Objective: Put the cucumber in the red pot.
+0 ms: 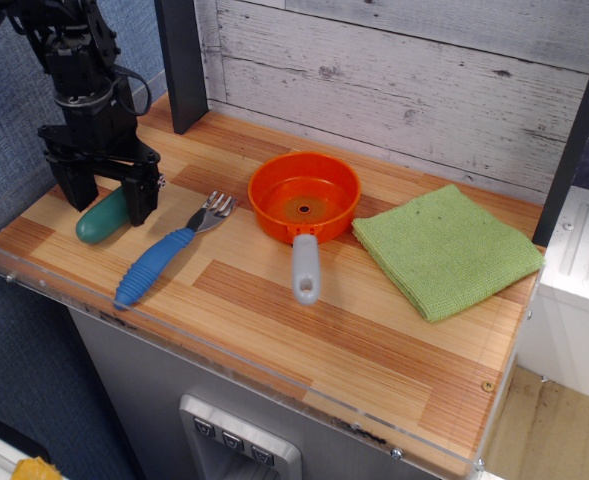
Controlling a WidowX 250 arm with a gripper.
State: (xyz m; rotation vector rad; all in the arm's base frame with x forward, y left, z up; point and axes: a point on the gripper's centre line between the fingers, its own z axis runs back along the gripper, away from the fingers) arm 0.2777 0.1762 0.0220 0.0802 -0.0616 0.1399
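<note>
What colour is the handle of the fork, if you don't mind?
Blue, on the fork, clearest in the observation.image view.

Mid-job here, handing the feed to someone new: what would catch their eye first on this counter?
Probably the black gripper at the far left, its jaws open on either side of the small teal-green capsule-shaped cucumber lying on the wooden counter. Next, the round orange-red plastic pot at centre, nothing in it, grey handle toward the camera. A blue-handled fork lies between the two, and a folded green cloth sits to the right.
</note>
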